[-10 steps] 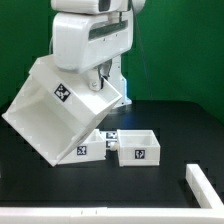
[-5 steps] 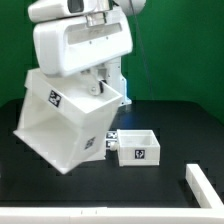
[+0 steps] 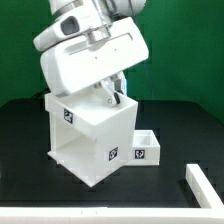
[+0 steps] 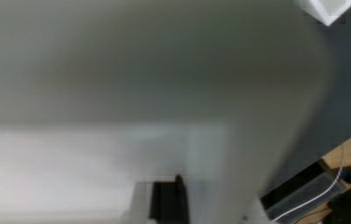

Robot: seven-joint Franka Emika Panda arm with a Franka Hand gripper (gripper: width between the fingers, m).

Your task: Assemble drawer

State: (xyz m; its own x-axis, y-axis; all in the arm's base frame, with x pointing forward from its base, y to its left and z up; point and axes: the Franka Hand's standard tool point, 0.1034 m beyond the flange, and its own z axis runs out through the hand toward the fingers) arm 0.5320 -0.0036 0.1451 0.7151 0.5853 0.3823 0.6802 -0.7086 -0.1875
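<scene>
Mostly hidden — drawer [image 3: 146,150] half behind casing [image 3: 88,135]; claw [image 3: 113,94] at casing top, can't tell grip — wrist view blurry.

Exterior view: bright, even light from above. Glossy white robot arm [image 3: 90,55] nearly blown out. Large white hollow cube casing [image 3: 95,135] softly shaded beneath it. Matt black table [image 3: 190,130] swallows shadows. Low resolution. Wrist view: defocused grey blur, one bright corner patch.

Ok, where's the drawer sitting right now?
In the exterior view the drawer sits on the table just right of centre, close on the exterior view's right of the big white casing, which hides part of it.
</scene>
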